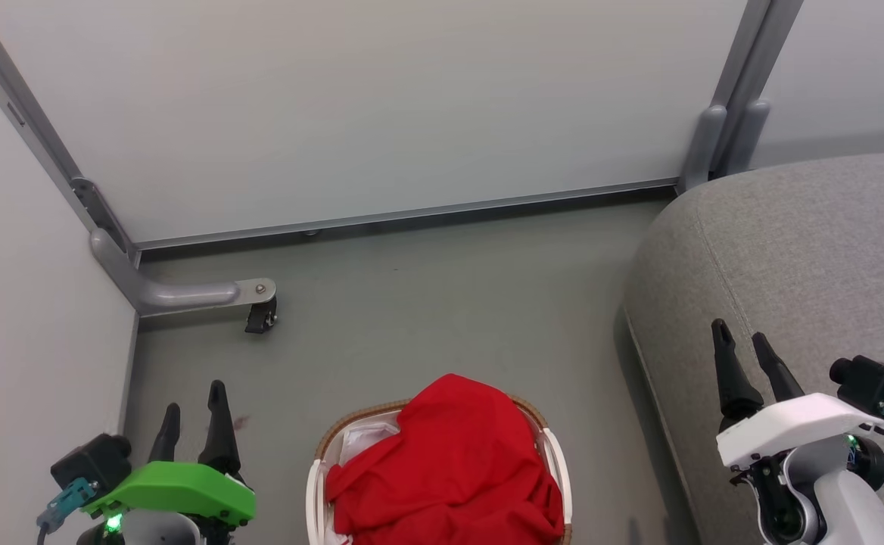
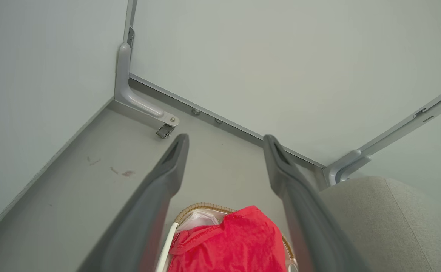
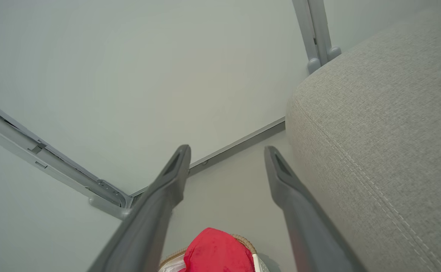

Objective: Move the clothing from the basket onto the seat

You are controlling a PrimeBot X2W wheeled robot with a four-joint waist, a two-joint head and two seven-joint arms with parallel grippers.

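Red clothing (image 1: 449,462) piled in basket (image 1: 315,484), bottom middle. Seat (image 1: 805,250) at right. We hold left pincer (image 1: 195,397) and right pincer (image 1: 738,331) wide apart, both empty.

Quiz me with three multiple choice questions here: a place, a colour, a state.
1. The seat lies on which side of the basket? A. robot's right B. robot's left C. underneath it
2. The clothing in the basket is: A. blue B. red C. striped
3. The left end effector and right end effector are: A. both open, empty B. both shut on cloth C. one shut
Answers: 1 A, the head view shows it right of the basket. 2 B, a red heap fills it. 3 A, both spread, nothing gripped.
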